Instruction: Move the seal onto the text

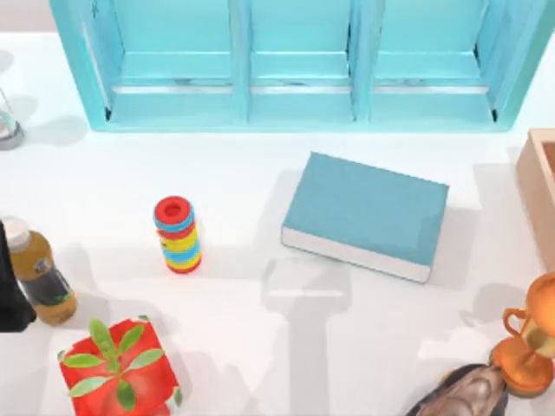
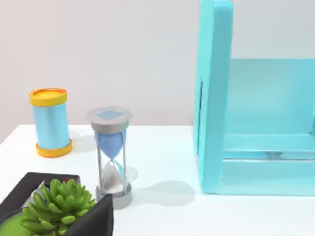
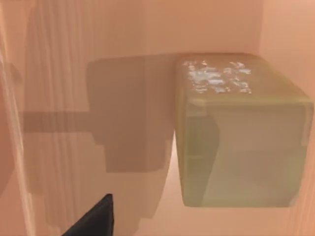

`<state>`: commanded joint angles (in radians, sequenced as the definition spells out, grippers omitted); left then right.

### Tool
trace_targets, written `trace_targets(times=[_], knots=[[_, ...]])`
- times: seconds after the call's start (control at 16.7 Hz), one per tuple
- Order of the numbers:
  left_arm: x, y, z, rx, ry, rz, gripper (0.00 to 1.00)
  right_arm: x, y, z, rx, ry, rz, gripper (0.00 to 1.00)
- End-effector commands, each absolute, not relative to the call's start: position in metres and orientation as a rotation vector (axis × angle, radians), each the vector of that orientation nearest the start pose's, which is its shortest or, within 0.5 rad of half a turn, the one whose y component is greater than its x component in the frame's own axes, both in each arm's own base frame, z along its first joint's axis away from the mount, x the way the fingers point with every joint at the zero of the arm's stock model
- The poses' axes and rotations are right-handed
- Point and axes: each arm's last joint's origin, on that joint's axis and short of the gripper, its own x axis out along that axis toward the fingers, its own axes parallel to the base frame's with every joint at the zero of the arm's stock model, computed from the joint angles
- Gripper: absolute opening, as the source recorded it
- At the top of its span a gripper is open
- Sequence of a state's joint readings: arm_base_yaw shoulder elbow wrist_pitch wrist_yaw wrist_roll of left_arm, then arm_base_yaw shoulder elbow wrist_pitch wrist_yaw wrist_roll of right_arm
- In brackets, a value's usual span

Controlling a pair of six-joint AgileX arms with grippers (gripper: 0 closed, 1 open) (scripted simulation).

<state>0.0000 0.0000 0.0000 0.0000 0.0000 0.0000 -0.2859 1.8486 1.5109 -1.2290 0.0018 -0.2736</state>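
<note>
The seal (image 3: 241, 137) is a tan block with a pale mark on its top face. It stands inside a pinkish-tan box, close to one wall (image 3: 74, 73). The right wrist view looks down into that box, and a dark fingertip (image 3: 96, 216) of my right gripper shows beside the seal, apart from it. The text (image 1: 368, 212) is a thick teal book with white page edges, lying flat at the table's middle right. A dark part of my left arm (image 1: 10, 290) sits parked at the table's left edge.
A teal shelf unit (image 1: 303, 104) runs along the back. The tan box (image 1: 533, 182) is at the right edge, with a bronze trophy (image 1: 531, 342) and a shell-like lump (image 1: 464, 394) in front of it. A striped cylinder (image 1: 178, 234), a bottle (image 1: 39, 273), a red plant pot (image 1: 117, 368) and an hourglass (image 2: 113, 157) stand on the left.
</note>
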Motion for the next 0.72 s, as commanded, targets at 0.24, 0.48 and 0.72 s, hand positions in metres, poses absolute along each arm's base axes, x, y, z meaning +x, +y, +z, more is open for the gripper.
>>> trace_targets(times=[0.24,0.48,0.72], knots=[[0.106,-0.001,0.16,0.0,0.0,0.0,1.0,0.34,-0.097,0.186,0.003,1.558,-0.01,1.0],[0.106,-0.001,0.16,0.0,0.0,0.0,1.0,0.337,-0.097,0.146,0.004,1.562,-0.01,1.0],[0.106,-0.001,0.16,0.0,0.0,0.0,1.0,0.336,-0.096,0.142,0.004,1.563,-0.009,1.0]])
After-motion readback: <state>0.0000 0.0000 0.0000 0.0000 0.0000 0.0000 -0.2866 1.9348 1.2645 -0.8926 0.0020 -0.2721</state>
